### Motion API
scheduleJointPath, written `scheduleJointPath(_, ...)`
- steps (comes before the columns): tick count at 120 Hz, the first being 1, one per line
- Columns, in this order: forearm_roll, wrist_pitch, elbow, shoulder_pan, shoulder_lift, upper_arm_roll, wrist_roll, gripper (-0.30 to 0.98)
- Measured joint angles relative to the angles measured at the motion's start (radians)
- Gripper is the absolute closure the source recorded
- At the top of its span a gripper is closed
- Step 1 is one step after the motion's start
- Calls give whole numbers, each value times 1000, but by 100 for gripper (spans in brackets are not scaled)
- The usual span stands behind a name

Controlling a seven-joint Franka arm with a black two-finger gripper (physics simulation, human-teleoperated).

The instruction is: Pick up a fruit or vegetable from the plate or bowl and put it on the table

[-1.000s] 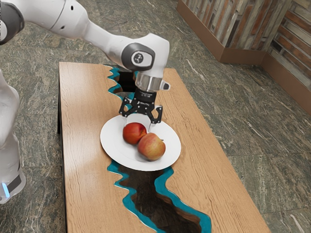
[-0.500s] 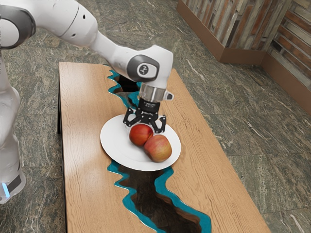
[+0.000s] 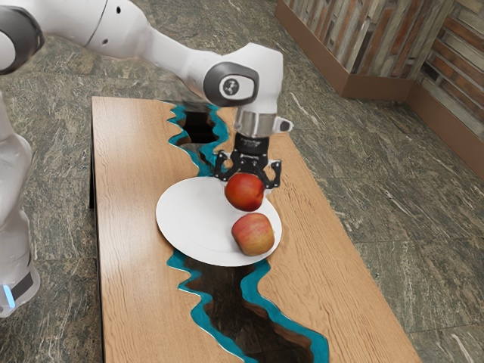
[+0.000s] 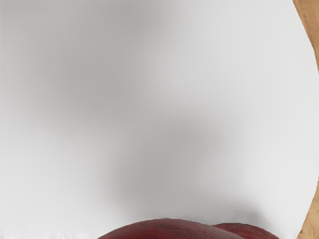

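At frame centre, the red apple is clamped by the part-open gripper, presumably for transfer off the plate.

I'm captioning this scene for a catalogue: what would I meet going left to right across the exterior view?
The arm's lower section, table's left edge, plate, patterned wall. The apples and gripper overlap the plate, so I omit them.
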Motion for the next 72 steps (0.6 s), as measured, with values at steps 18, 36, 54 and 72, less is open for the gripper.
scheduleJointPath(18, 37, 1, 112, -96, 65, -54, -23, 14)
scheduleJointPath(36, 46, 1, 290, -188, 210, -80, -45, 14)
scheduleJointPath(54, 46, 2, 381, -236, 293, -82, -62, 14)
scheduleJointPath(72, 28, 3, 393, -232, 299, -80, -75, 5)
